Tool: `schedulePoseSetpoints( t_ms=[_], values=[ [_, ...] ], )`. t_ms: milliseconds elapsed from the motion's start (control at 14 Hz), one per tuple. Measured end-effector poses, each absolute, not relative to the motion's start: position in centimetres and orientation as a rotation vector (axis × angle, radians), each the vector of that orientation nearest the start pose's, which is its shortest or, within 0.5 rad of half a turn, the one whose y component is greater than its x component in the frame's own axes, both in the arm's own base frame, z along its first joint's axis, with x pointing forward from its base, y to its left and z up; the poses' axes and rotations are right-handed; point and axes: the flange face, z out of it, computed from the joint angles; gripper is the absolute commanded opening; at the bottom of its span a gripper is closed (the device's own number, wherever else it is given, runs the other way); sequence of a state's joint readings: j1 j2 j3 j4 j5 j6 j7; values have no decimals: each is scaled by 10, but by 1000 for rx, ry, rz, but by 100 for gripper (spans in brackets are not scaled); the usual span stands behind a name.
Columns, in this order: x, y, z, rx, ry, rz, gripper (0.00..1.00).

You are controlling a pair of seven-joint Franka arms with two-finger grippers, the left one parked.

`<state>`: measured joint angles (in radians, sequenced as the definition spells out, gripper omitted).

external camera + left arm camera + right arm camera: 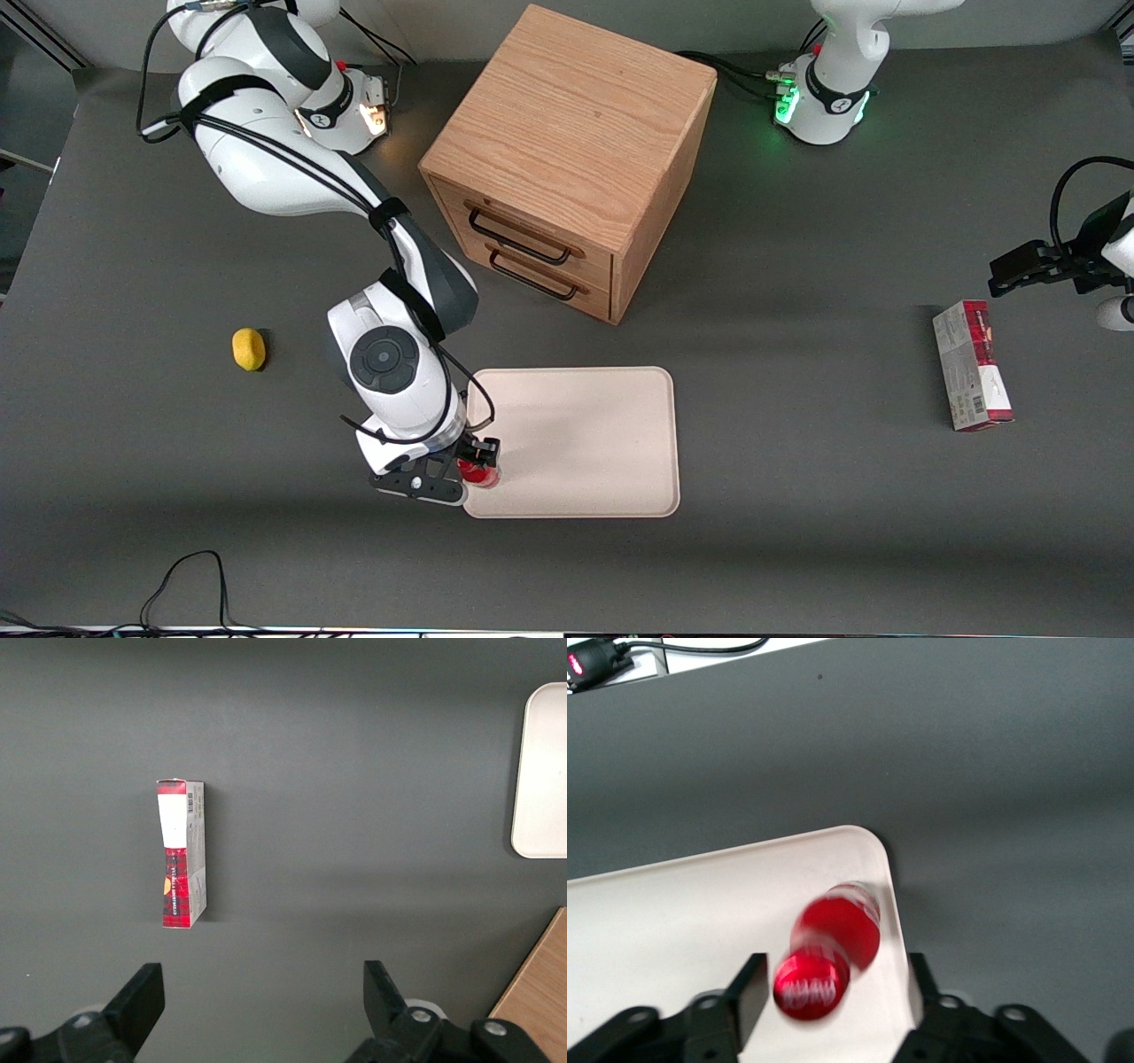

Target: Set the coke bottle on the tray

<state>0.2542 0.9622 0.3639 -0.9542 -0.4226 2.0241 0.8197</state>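
Grey tabletop [797, 266]: we are seeing the gripper [829, 988], fingers spread apart, straddling the coke bottle [833, 948] standing at the tray [673, 912] corner, likely releasing it.

Light falls evenly from above, bright enough, with no harsh glare on the table [797, 266]. My arm throws a soft shadow on the mat just beside my gripper [474, 461]. The cabinet [567, 159] casts a faint shadow toward the parked arm's end. From my wrist, the coke bottle [828, 952] between my fingers [749, 992] is smeared by motion blur. The tray [700, 904] beneath looks pale, slightly washed out.
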Motion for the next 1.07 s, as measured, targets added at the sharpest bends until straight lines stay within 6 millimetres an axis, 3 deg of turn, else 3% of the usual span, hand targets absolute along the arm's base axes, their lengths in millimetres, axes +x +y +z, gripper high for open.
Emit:
schedulePoseSetpoints(
  t_ms=[214, 357, 500, 643, 857, 1071],
  values=[
    [719, 342, 341, -3087, 335, -320, 100],
    [711, 339, 367, -3105, 329, -332, 100],
    [700, 324, 397, -3113, 286, -305, 100],
    [691, 282, 434, -3113, 181, -265, 100],
    [672, 189, 488, -3161, 79, -205, 100],
    [640, 132, 520, -3213, -77, -91, 100]
  ],
)
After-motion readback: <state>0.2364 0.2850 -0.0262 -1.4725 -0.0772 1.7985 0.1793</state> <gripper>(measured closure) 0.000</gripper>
